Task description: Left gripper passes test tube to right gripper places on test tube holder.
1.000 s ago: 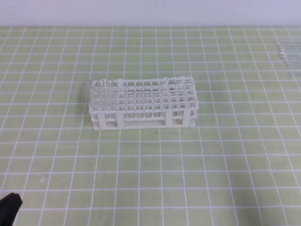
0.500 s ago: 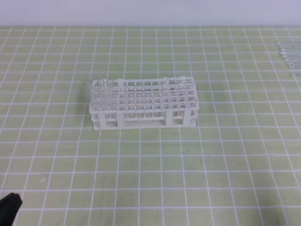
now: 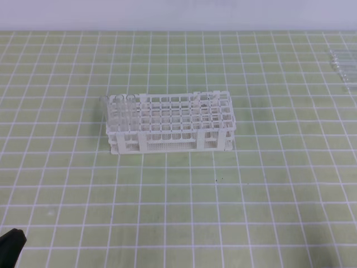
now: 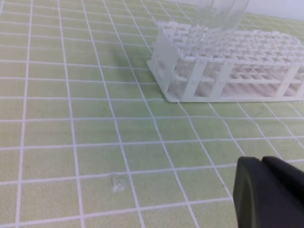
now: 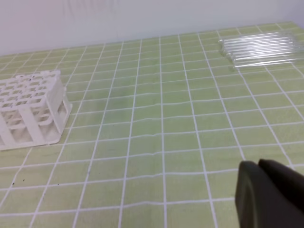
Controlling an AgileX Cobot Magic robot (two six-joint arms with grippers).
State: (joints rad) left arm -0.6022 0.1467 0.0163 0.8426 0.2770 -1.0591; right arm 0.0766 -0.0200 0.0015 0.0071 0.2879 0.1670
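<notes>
White plastic test tube holder (image 3: 170, 127), lattice of square holes, two tiers

Bright, even light, faint shadows; wrist views blur the near end effector (image 4: 270, 194).

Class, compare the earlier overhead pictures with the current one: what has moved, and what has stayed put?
Nothing has visibly changed. The left tool shows only as a black tip at the lower left corner, the test tube holder stands mid-mat with tubes at its left end, and the spare test tubes lie at the far right.
</notes>
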